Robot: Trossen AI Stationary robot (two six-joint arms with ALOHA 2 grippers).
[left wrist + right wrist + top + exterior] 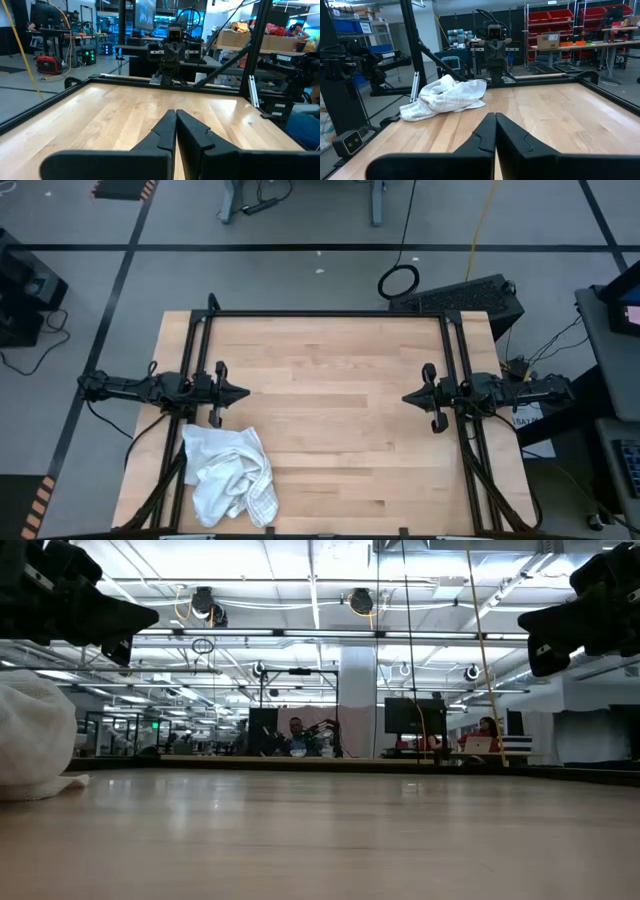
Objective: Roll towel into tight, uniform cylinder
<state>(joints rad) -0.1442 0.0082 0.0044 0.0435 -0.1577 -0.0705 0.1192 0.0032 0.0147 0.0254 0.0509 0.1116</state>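
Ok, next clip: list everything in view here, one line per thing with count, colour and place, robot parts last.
towel: one, white with a faint check, crumpled in a heap at the table's near left corner, not rolled
table: one, light wood top inside a black frame
people: at least two, seated at desks far back in the room in the low view
monitors: several, dark and lit, around the room
left gripper: one, black, shut, empty, raised above the table's left side, just beyond the towel
right gripper: one, black, shut, empty, raised above the table's right side, facing the left one
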